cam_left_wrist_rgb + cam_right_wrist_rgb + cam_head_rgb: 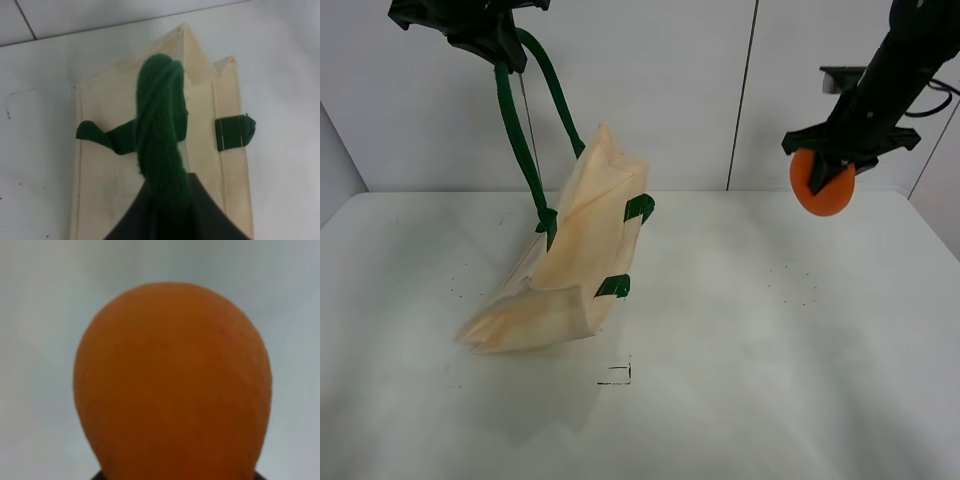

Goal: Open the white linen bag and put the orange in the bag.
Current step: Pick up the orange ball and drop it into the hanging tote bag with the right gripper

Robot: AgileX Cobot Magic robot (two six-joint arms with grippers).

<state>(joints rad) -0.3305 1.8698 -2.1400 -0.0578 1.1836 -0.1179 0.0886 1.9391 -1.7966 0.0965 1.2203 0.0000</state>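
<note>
Orange, round and bright, hangs in the air on the right, pinched between the right jaws. It is well above the desk and well apart from the white linen bag. In the right wrist view we see it fill about half the picture.

The bag stands on the left, tilted, with its lower end crumpled on the desk. Its top is lifted by a dark green handle, which the left jaws pinch high up.

We judge the step in hand to be carrying the orange over the bag's mouth. To do it well, we would hold the handle high so the mouth gapes, bring the fruit straight above the gap, and lower it before letting go.

In the left wrist view the mouth looks narrow and folded. We cannot see into the bag, and no view shows anything inside.
</note>
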